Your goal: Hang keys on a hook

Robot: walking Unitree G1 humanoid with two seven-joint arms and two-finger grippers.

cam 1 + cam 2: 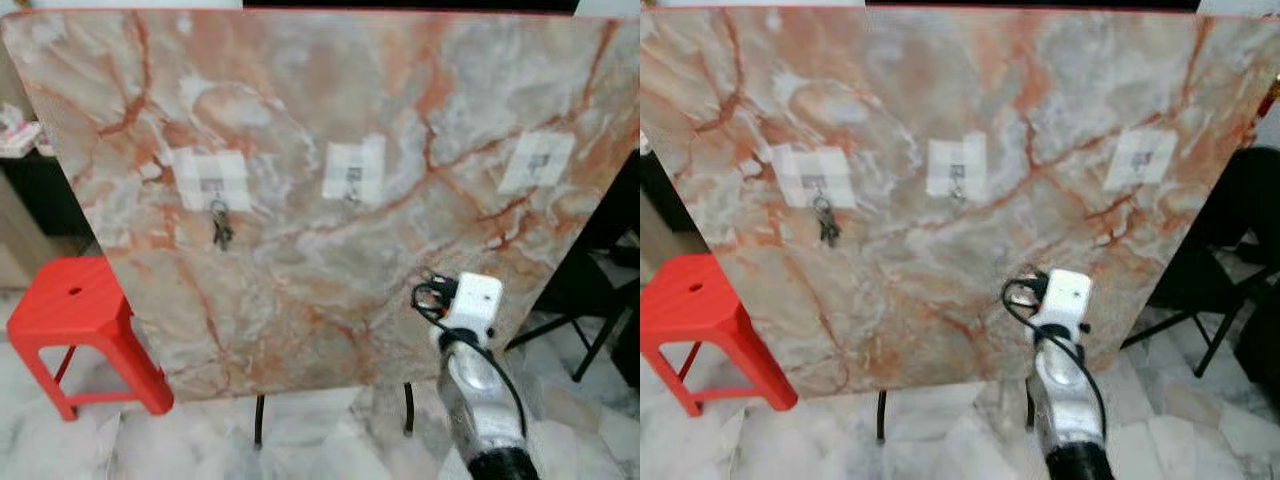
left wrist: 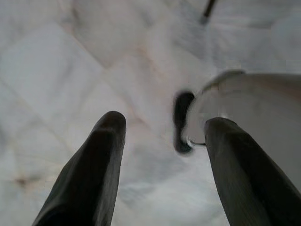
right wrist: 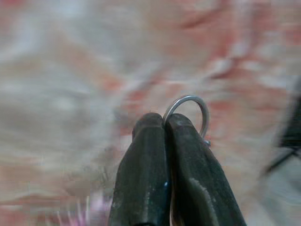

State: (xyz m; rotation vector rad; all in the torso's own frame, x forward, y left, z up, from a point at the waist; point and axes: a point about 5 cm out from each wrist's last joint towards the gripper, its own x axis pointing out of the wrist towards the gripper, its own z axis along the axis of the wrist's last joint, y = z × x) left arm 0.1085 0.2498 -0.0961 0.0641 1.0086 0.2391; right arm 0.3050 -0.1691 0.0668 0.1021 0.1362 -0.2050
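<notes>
- Right tool (image 3: 165, 123): the two black fingers are squeezed together on a thin silver key ring (image 3: 190, 110), with most of the loop poking out past the tips. The keys themselves I can't make out.
- Risk, as I see it: the pinch only has a sliver of wire, so the ring could twist or slip out if it bumps the board, and the hook looks tiny, so a small miss means the loop just scrapes past.
- Right silver arm (image 1: 478, 385) reaches up and forward from the lower right, wrist aimed at the upright pink-and-orange marbled board (image 1: 300, 290), low and well apart from the hooks.
- The board has three white taped patches. The left hook (image 1: 213, 187) already carries a dark bunch of keys (image 1: 221, 226); the middle hook (image 1: 352, 180) and right hook (image 1: 537, 164) look free.
- Left tool (image 2: 162, 155) hangs idle over the pale marble floor (image 2: 61, 70), fingers apart, holding nothing.
- A red plastic stool (image 1: 75, 315) stands by the board's lower left corner.
</notes>
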